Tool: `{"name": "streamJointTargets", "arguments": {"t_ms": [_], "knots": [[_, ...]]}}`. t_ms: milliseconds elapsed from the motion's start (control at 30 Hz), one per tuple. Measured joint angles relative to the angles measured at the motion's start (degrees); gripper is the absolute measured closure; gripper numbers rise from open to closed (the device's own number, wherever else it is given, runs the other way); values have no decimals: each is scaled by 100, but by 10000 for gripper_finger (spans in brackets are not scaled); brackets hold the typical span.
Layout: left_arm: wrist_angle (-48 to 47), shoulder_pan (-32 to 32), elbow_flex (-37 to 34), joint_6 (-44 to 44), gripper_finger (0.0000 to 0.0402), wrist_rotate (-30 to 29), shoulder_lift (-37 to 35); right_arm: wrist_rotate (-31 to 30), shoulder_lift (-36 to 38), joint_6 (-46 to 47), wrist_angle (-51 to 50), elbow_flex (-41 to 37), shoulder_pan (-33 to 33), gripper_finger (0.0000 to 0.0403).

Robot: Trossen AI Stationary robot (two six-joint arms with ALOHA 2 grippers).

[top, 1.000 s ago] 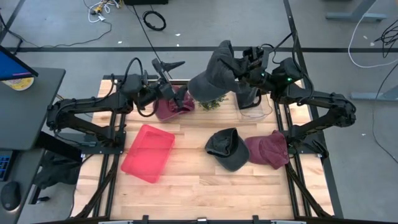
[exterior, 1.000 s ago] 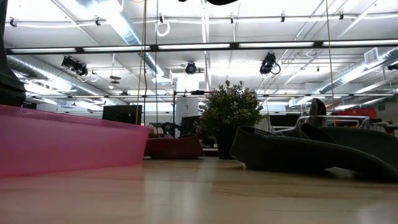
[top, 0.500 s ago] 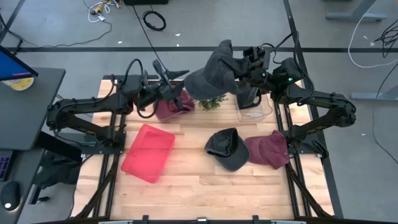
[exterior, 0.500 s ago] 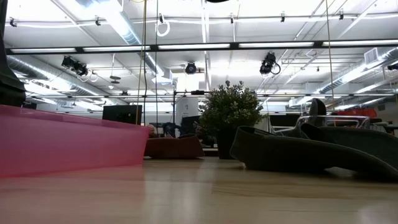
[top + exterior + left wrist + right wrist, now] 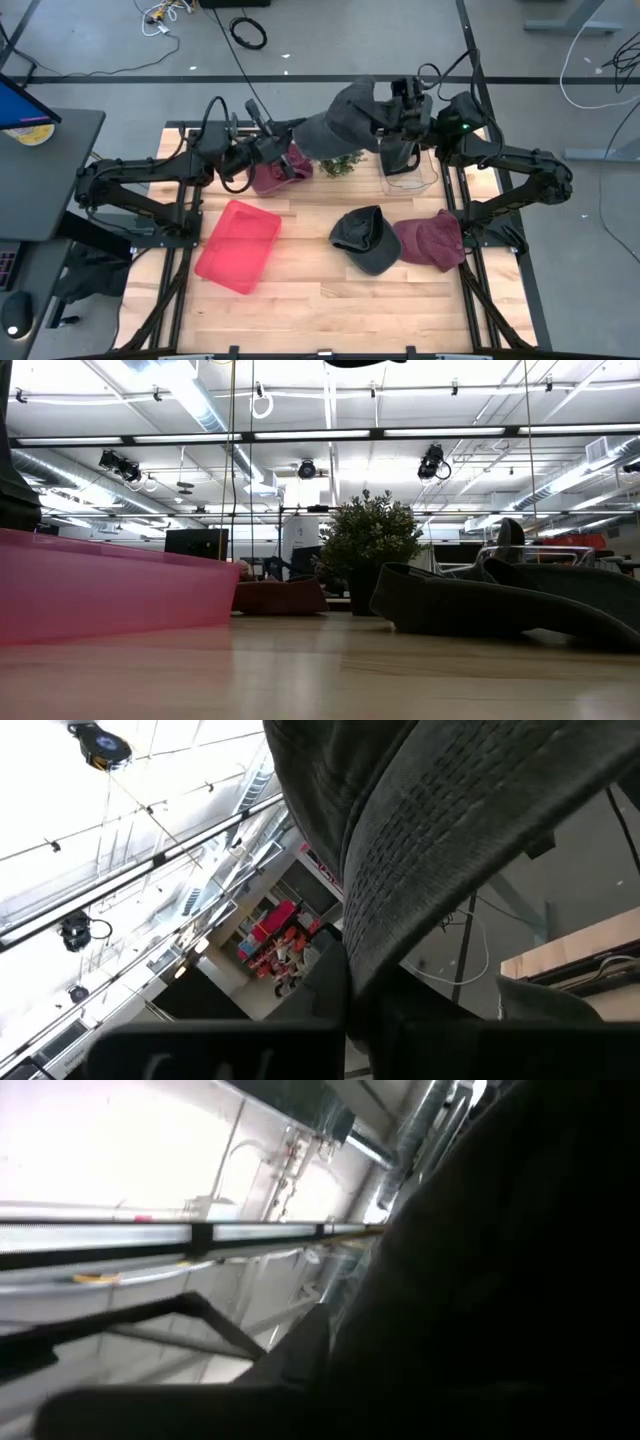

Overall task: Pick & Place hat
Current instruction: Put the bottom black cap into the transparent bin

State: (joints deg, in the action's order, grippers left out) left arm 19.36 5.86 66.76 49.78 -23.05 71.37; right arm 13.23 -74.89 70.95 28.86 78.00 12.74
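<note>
Grey hat hanging above the tabletop's far edge, right pincer opening to release its crown, left pincer reaching up, grasping its brim.

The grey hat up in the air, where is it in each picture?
High view: the lifted grey hat hangs at top centre, between the left gripper and right gripper, above the plant.
Low view: only a dark sliver at the top edge, above the plant.
Left wrist view: it fills the upper right.
Right wrist view: probably the dark mass on the right.
Shared landmark: the plant.
</note>
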Motion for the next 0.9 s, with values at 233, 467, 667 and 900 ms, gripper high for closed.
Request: {"name": "streamJointTargets", "arguments": {"t_ms": [233, 467, 667, 900], "knots": [[-3, -228, 0, -13, 390, -545, 0, 787, 53, -89, -168, 0, 337, 160], [-4, -487, 0, -319, 390, -1173, -110, 1224, 413, -401, -1103, 0, 831, 51], [-171, -578, 9, -1101, 390, -1643, -273, 1198, 867, -1049, -2294, 0, 1196, 38], [-909, -577, 4, -2798, 390, -1985, -407, 771, 1465, -2424, -3416, 0, 1317, 56]]}}
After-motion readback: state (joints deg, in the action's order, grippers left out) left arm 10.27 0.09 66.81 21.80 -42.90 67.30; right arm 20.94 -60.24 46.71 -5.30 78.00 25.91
